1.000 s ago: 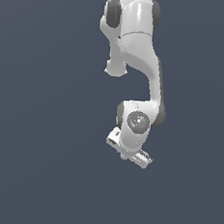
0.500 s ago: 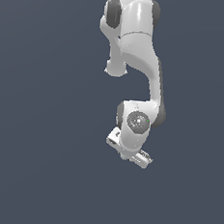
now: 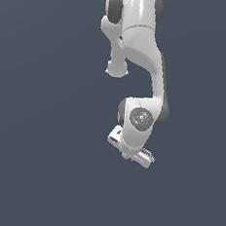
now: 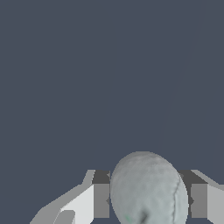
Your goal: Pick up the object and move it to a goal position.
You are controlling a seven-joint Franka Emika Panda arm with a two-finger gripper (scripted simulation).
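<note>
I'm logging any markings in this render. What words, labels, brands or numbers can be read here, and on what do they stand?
None: no readable text on the white arm, the tool, or the pale grey ball between its fingers.

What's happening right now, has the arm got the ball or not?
It looks that way. In the wrist view the pale grey-green ball sits between the two fingers of the claw, and they appear to press on it from both sides. In the exterior view the white arm reaches down with the claw at its lower end; part of the ball shows just below it there. No goal marker shows in either view, so how far it has to travel can't be told.
</note>
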